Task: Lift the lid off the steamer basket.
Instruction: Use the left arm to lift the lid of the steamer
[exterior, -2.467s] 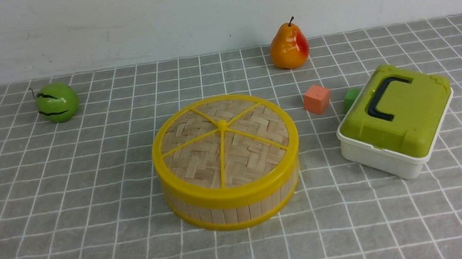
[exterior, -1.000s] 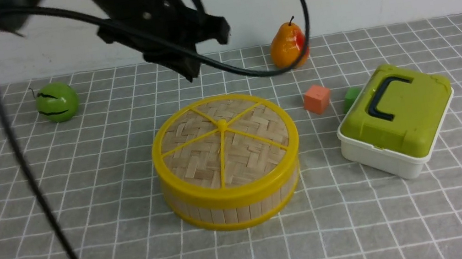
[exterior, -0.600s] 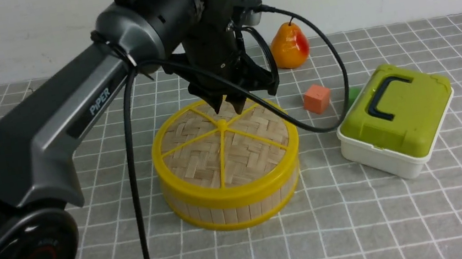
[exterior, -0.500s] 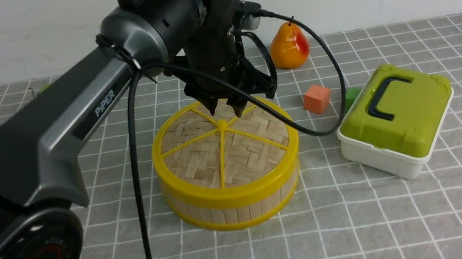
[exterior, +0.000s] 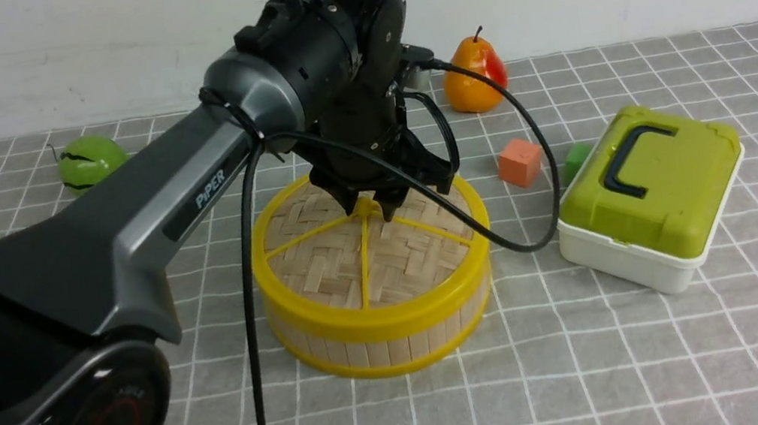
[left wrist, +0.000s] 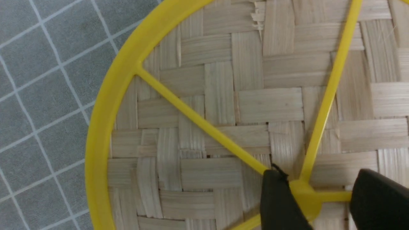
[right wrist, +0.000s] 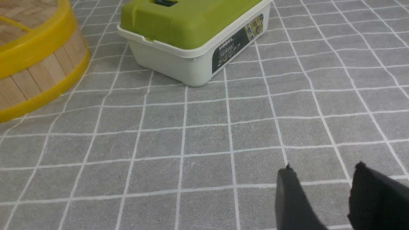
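Note:
The lid (exterior: 349, 263), a woven bamboo disc with yellow rim, spokes and small centre knob (left wrist: 305, 195), sits on the steamer basket (exterior: 385, 344), a low tub of pale slats with yellow rims, mid-table. My left gripper (exterior: 369, 210) points down over the lid's centre, open, its two fingers either side of the knob; one finger (left wrist: 278, 204) touches the knob, the other stands apart. My right gripper (right wrist: 322, 169) is open and empty low over the cloth, out of the front view. The basket's edge shows in the right wrist view (right wrist: 38, 76).
A white box with green lid and dark handle (exterior: 650, 192) stands right of the basket, also in the right wrist view (right wrist: 195, 35). An orange cube (exterior: 519, 162) and a green cube (exterior: 574, 160) lie between them. A pear (exterior: 472, 80) and a green ball (exterior: 86, 161) sit at the back.
My left arm has come in from the left and lowered over the basket; its open fingers have dropped from above the lid's far part to straddle the centre knob.

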